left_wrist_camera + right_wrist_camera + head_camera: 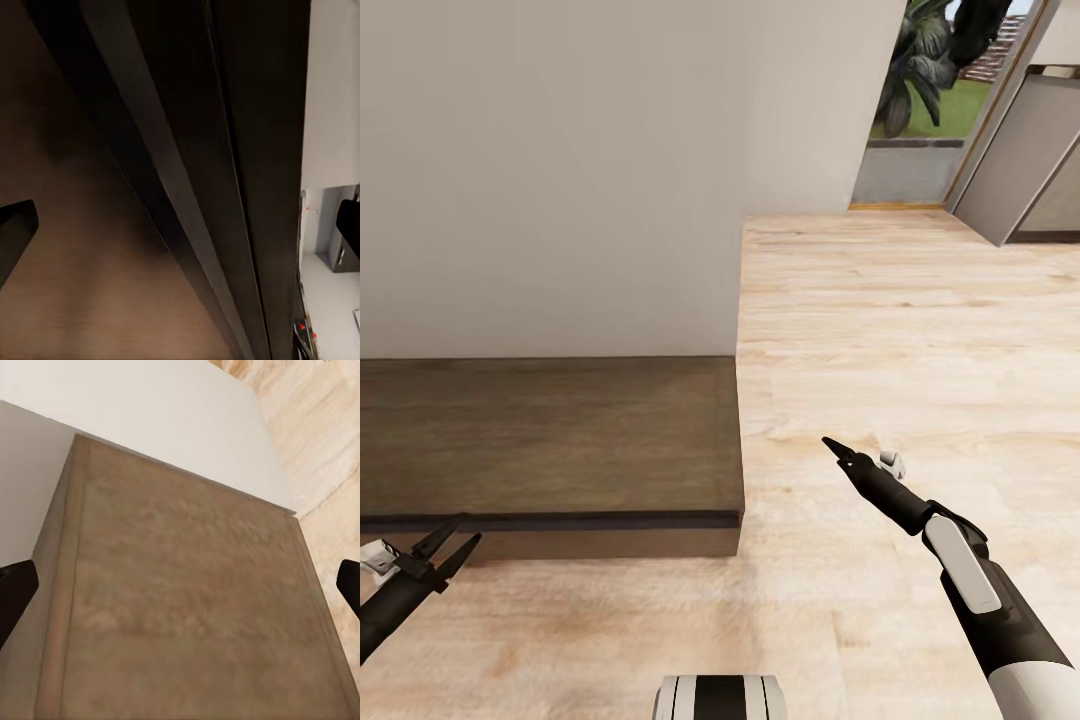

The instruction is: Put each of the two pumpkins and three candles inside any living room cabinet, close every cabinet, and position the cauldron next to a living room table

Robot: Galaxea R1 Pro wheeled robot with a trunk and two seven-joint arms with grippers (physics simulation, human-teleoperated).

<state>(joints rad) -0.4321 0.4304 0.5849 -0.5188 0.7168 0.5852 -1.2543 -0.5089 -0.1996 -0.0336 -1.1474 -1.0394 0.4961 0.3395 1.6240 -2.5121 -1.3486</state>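
The long, low dark-brown wooden cabinet stands against the wall, fronts shut. The left claw, fingers parted, hovers at its front edge; the right claw, also parted, hangs beside its end over pale wood floor.

I am holding my left gripper low at my left, fingers spread apart. I am extending my right arm forward, my right gripper also spread open.
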